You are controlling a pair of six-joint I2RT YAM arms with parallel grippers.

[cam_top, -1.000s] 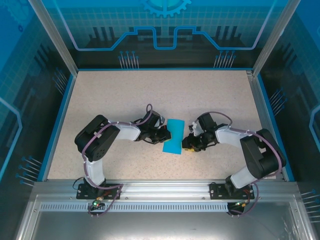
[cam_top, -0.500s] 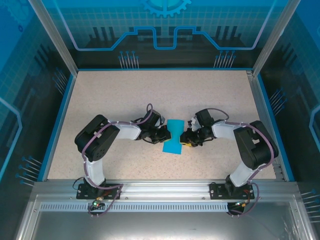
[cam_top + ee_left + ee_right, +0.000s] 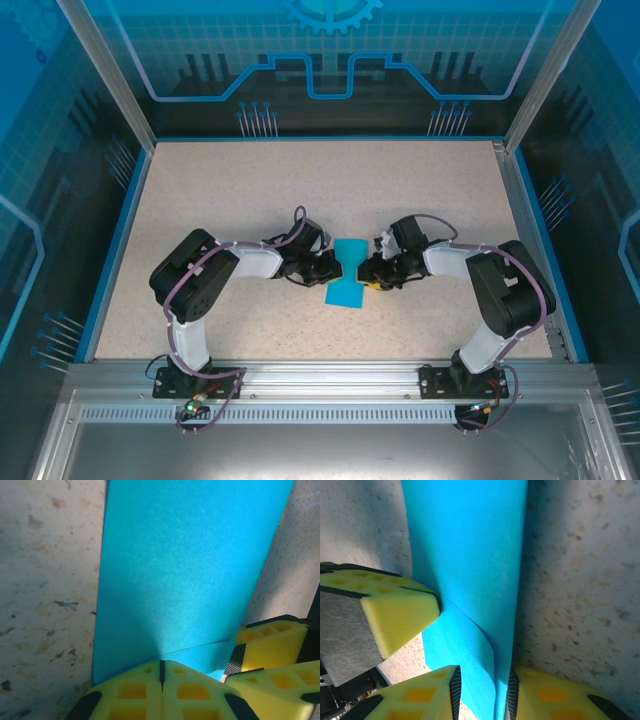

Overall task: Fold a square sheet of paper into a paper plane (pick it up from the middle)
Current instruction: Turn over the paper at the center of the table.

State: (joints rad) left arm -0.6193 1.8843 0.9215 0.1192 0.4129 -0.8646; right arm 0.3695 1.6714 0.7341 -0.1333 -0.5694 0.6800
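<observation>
Sheet (image 3: 349, 272): light and floppy, we judge; grip mid-edge.
Left pincer (image 3: 161, 669): clamped on it.
Right pincer (image 3: 484, 674): jaws apart, astride it.

No words, numbers, labels or brand marks can be read anywhere I look. The paper (image 3: 185, 565) in front of me is plain blue on the face I see. The back wall (image 3: 330, 50) bears a drawn gear outline and circuit-like lines, with no lettering on it.
</observation>
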